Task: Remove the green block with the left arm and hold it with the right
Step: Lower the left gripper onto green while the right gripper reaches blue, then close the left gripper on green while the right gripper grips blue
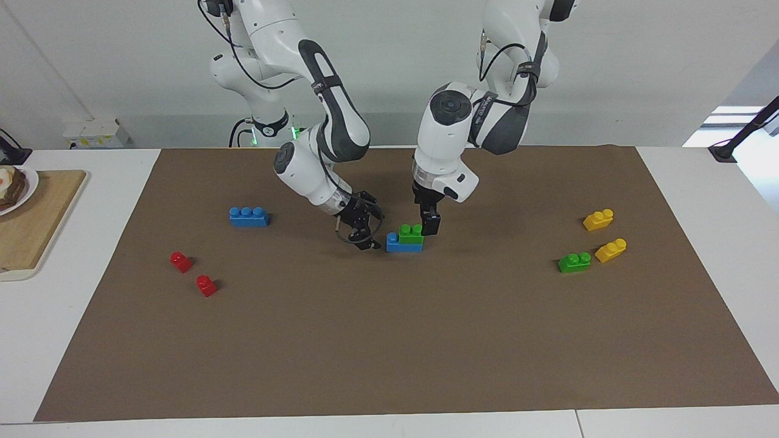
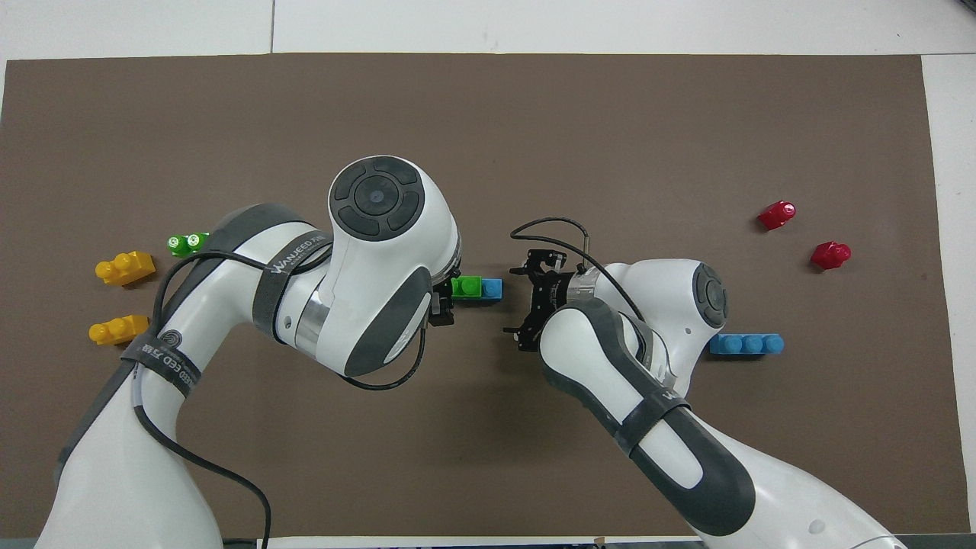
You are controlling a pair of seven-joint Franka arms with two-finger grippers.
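A green block (image 1: 411,230) sits stacked on a blue brick (image 1: 398,246) in the middle of the brown mat, on the blue brick's end toward the left arm's end. It also shows in the overhead view (image 2: 466,287). My left gripper (image 1: 430,229) is high, roughly over the green block on that end; whether it touches is unclear. In the overhead view it (image 2: 441,303) is mostly hidden under the arm. My right gripper (image 1: 363,232) is open and empty, low beside the blue brick's other end, a short gap away. It also shows from overhead (image 2: 528,305).
A second green block (image 1: 574,262) and two yellow bricks (image 1: 597,219) (image 1: 610,250) lie toward the left arm's end. A blue three-stud brick (image 1: 249,216) and two red pieces (image 1: 181,261) (image 1: 206,285) lie toward the right arm's end. A wooden board (image 1: 30,219) lies off the mat.
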